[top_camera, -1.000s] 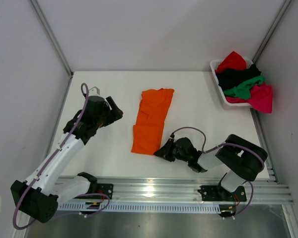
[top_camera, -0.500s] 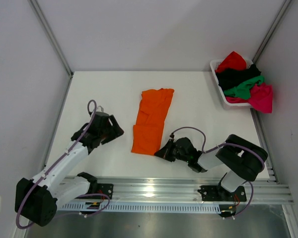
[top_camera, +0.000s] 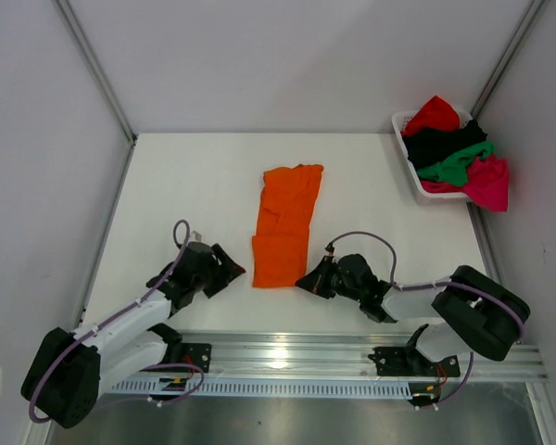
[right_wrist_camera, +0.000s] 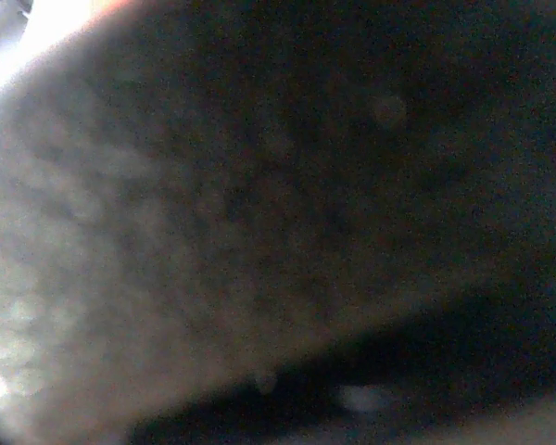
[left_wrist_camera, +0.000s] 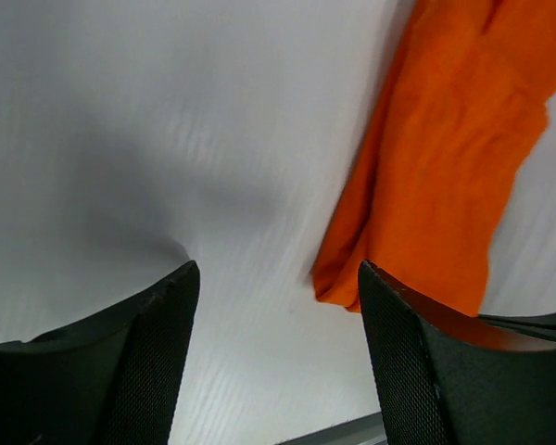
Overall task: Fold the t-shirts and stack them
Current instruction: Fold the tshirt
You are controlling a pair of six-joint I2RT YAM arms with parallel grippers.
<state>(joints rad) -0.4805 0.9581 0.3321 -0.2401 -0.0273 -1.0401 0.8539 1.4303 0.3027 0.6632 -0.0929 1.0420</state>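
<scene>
The orange t-shirt (top_camera: pixel 285 227) lay on the white tabletop (top_camera: pixel 185 185), folded into a long narrow strip. It ran from the middle of the tabletop toward the near edge, with its collar end farthest from the arms.

The left arm (top_camera: pixel 130 320) reached low across the near left part of the tabletop. Its jaws stood well open with nothing between them, just left of the shirt's near left corner. In the left wrist view the two black fingers (left_wrist_camera: pixel 148 371) framed bare tabletop, with the orange cloth (left_wrist_camera: pixel 445 176) ahead and to the right.

The right arm (top_camera: pixel 417 301) lay low along the near edge. Its jaws were closed, with the tips against the shirt's near right corner. Whether cloth was pinched could not be told, since the right wrist view was a dark blur.

In the far right corner stood a white basket (top_camera: pixel 411 174) heaped with the red t-shirt (top_camera: pixel 434 113), black t-shirt (top_camera: pixel 440 144), green t-shirt (top_camera: pixel 454 167) and magenta t-shirt (top_camera: pixel 489 183). The magenta one spilled over the rim.
</scene>
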